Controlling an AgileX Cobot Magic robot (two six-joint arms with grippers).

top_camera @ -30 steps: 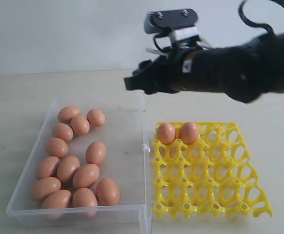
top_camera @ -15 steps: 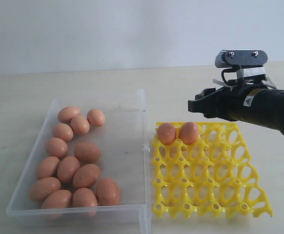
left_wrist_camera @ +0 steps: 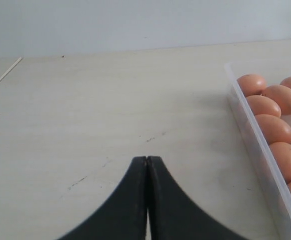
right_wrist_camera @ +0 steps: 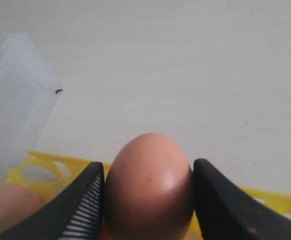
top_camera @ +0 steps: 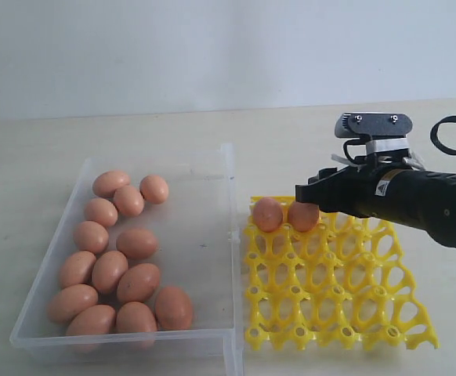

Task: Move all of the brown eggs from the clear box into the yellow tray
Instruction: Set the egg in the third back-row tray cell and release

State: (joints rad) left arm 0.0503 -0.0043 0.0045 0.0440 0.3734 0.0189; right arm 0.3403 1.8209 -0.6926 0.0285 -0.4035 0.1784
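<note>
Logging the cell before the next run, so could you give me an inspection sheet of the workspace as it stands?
Surface: pale table, faint scuffs in the left wrist view.
Job's things: thirteen brown eggs in the clear box; two more in the back row of the yellow tray, its other cups empty.
Clutter: nothing seen.
Grippers: left gripper shut, over bare table beside the box; right gripper flanks a tray egg, and whether it presses is unclear.
Cables: black cable looping off the right arm.
Surroundings: plain pale wall.
</note>
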